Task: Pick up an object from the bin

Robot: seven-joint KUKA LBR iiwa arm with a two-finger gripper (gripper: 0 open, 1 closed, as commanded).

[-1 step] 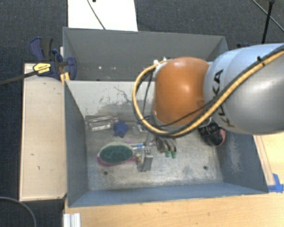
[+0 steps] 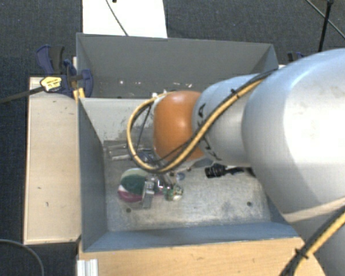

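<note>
My gripper reaches down under the arm's orange cover to the bin floor at front left. Right beside it on the left, touching or nearly so, lies a round green and magenta object. A small green piece sits just to the gripper's right. Whether anything is in the gripper's grasp is hidden.
A black object lies on the floor to the right, partly under the arm. A pale transparent item rests near the left wall, behind the gripper. The arm covers the bin's middle and right. Bare floor shows along the front wall.
</note>
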